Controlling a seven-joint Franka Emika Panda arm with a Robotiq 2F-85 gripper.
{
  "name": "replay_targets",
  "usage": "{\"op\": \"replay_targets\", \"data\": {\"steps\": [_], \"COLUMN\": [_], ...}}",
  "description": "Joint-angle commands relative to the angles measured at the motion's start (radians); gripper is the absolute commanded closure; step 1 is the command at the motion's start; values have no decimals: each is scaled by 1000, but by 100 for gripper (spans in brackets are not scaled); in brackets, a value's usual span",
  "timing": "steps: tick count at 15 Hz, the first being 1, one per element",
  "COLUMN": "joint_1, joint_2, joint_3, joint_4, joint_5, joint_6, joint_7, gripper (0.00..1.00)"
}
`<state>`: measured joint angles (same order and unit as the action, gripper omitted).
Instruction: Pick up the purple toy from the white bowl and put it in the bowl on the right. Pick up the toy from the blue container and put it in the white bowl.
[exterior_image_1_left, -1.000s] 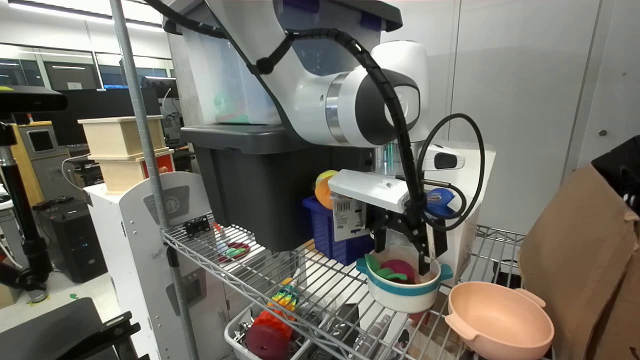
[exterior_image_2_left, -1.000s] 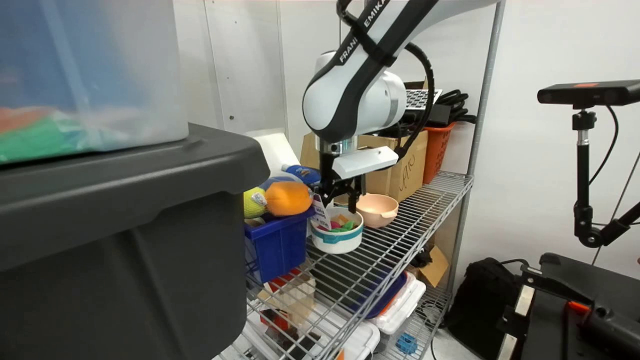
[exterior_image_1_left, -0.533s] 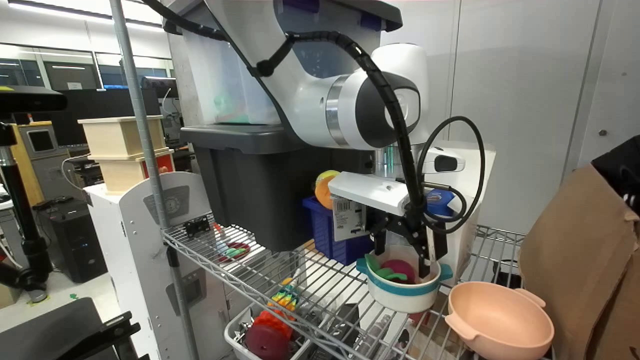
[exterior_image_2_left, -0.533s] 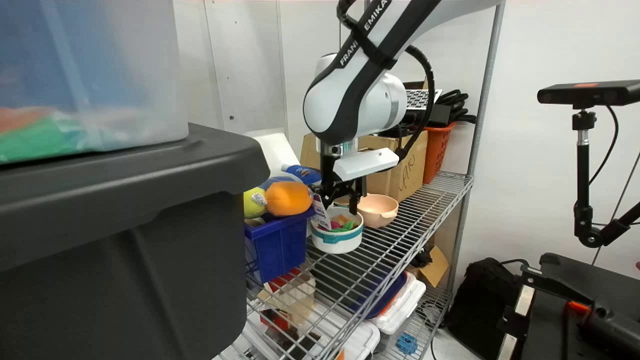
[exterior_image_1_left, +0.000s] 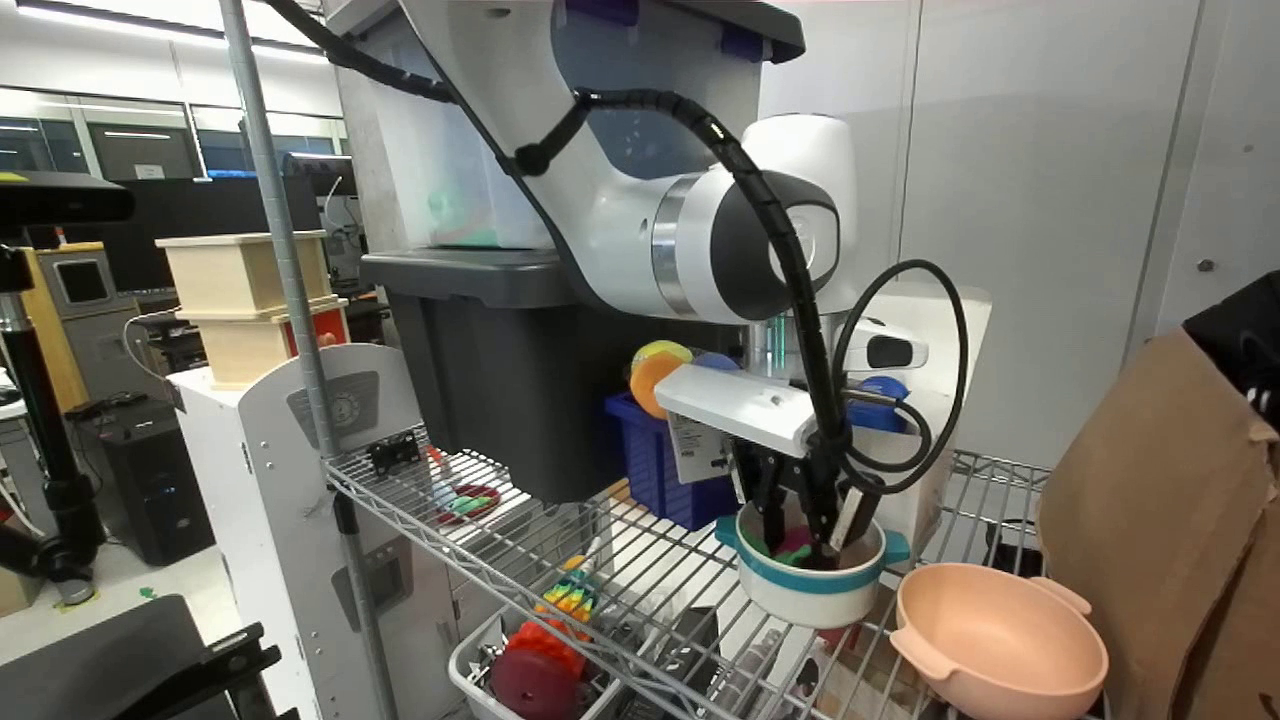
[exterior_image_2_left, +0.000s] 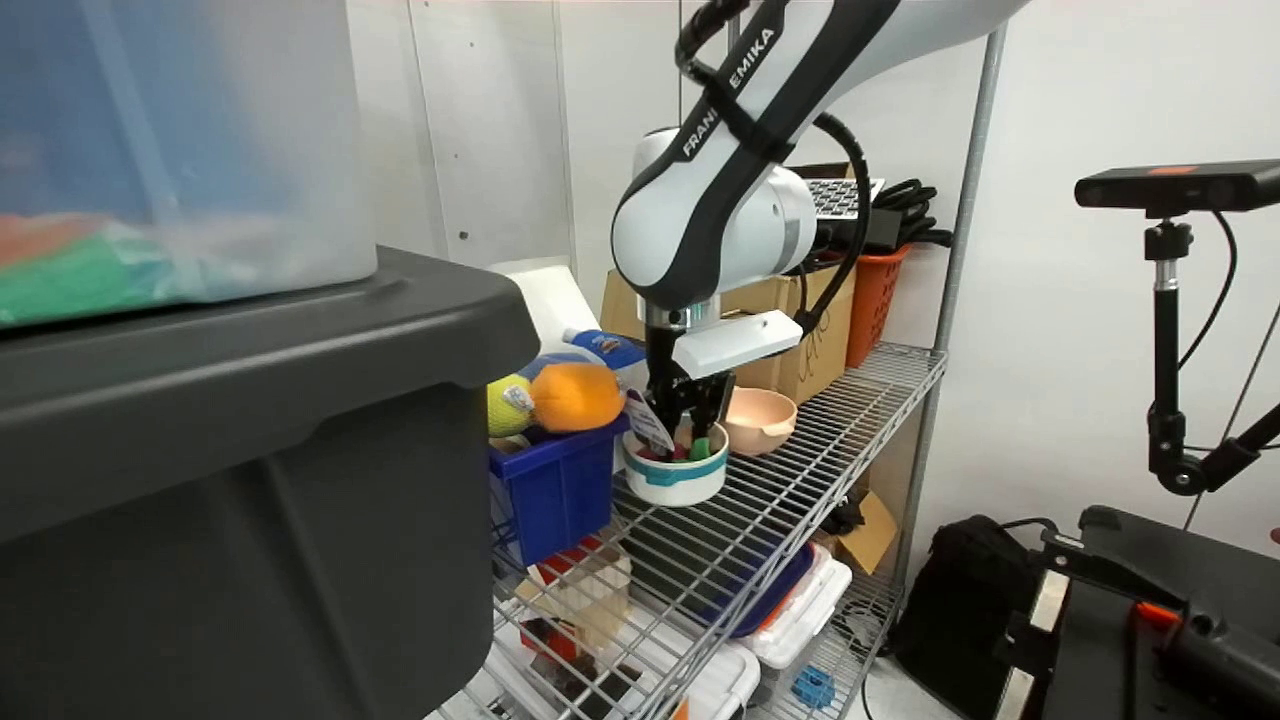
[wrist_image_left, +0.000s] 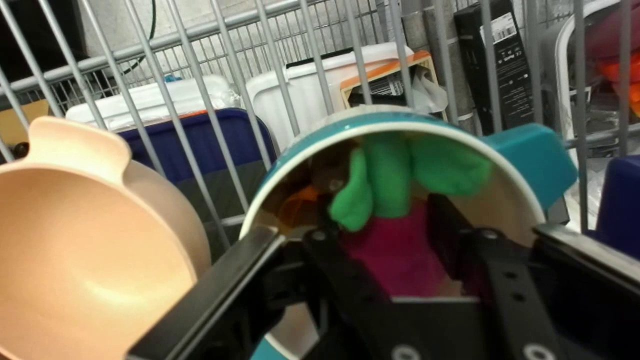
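Observation:
My gripper (wrist_image_left: 385, 210) reaches down into the white bowl (exterior_image_1_left: 810, 603) with its jaws drawn in. Between the fingers sits the purple toy (wrist_image_left: 392, 255), pressed from both sides; its green part (wrist_image_left: 390, 175) sticks out past the fingertips. The toy's underside is hidden inside the bowl. In both exterior views the yellow and orange toy (exterior_image_2_left: 577, 398) rests on top of the blue container (exterior_image_2_left: 560, 510), beside the bowl. The peach bowl (exterior_image_1_left: 1000, 640) on the right has nothing in it.
A dark grey tote (exterior_image_1_left: 500, 390) borders the blue container. A white card (exterior_image_2_left: 650, 422) hangs near the gripper. A white box (exterior_image_1_left: 930, 480) and brown cardboard (exterior_image_1_left: 1140, 500) stand behind the bowls. Everything sits on a wire shelf (exterior_image_2_left: 760, 530).
The arm has come down, bringing the gripper deeper into the white bowl. Its wide-open jaws have closed in around the purple toy. The white card has tilted.

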<state>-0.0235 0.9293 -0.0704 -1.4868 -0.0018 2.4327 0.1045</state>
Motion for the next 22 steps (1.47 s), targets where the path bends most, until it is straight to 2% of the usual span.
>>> {"op": "replay_targets", "data": {"steps": [1,3,5,12,19,22], "joint_1": [2,1,0,-9,-12,-23], "joint_2": [11,10,-3,-86,-273,-313], "joint_3": [-5,-5,-1,21,27,13], "joint_4": [13,11,5,-52,-196,-210], "joint_5": [-9,-9,-7,6,3,-2], "joint_6": [6,7,5,3,16,13], "joint_7": [-4,-4,-8,-32,-72,-75], "gripper": [80,95,100,99,99,99]}}
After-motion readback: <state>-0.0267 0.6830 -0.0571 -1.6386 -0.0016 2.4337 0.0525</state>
